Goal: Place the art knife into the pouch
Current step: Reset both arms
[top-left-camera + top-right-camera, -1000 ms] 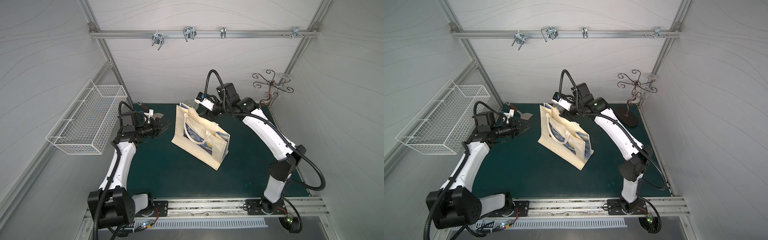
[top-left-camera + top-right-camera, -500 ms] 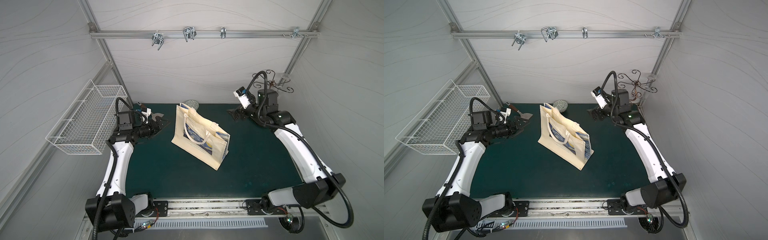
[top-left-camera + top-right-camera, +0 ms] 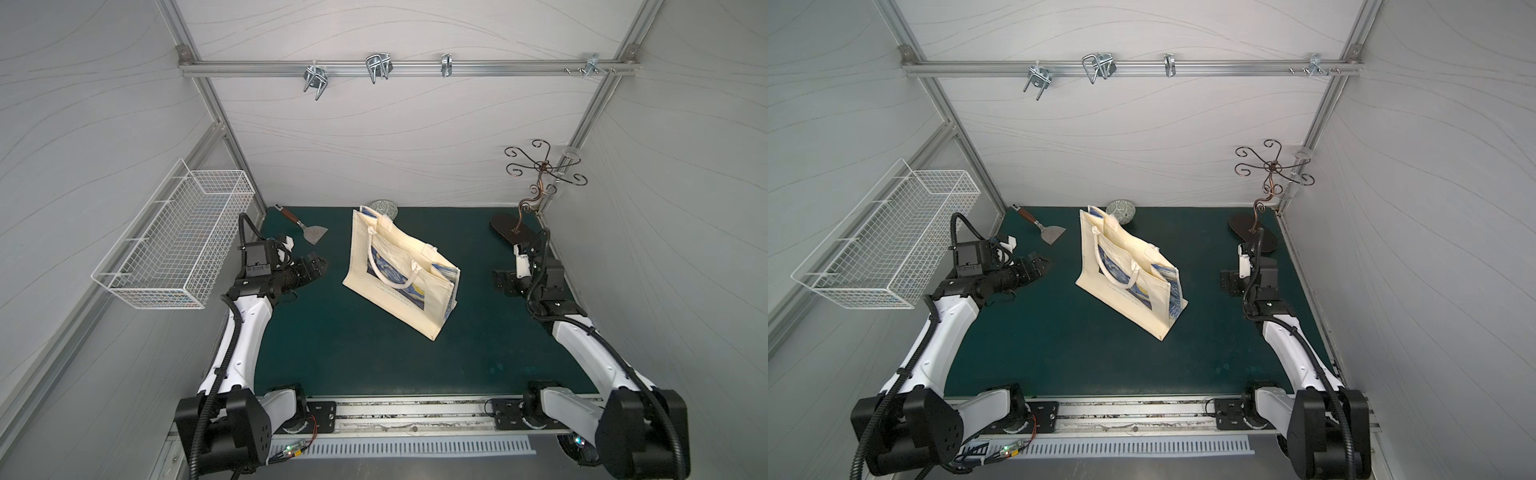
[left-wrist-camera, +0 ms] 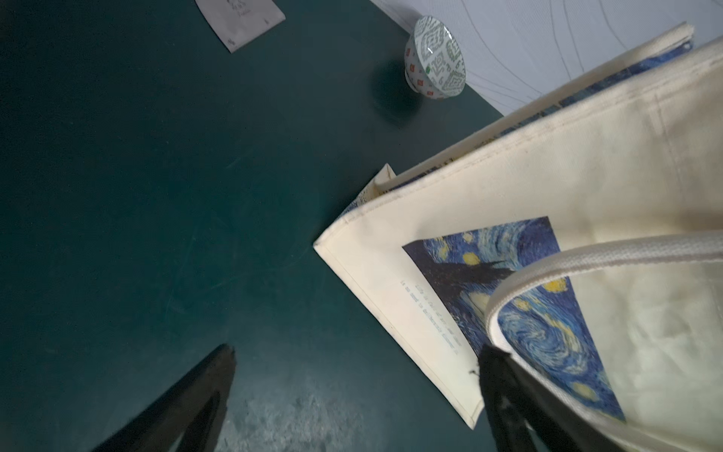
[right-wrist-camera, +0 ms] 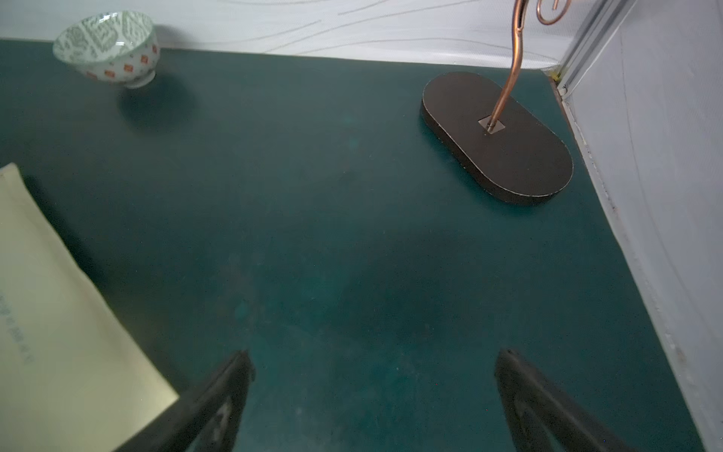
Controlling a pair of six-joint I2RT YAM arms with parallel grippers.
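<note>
Left gripper (image 3: 317, 266) and right gripper (image 3: 500, 281) gape empty; the stiff, light steel art knife (image 3: 308, 232) likely lifts best by its brown wooden handle.

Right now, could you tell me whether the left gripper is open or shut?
Open: on the left gripper, the fingers stand wide apart in its wrist view, holding nothing.

Beside the left gripper (image 4: 356, 352), the pouch (image 4: 587, 188) is running off frame, its printed caption (image 4: 430, 313) blurring unreadably

Green mat (image 3: 332, 353) holds pouch (image 3: 390, 299), bowl (image 3: 1121, 210), stand (image 3: 505, 226), seemingly a scraper (image 3: 314, 235).
</note>
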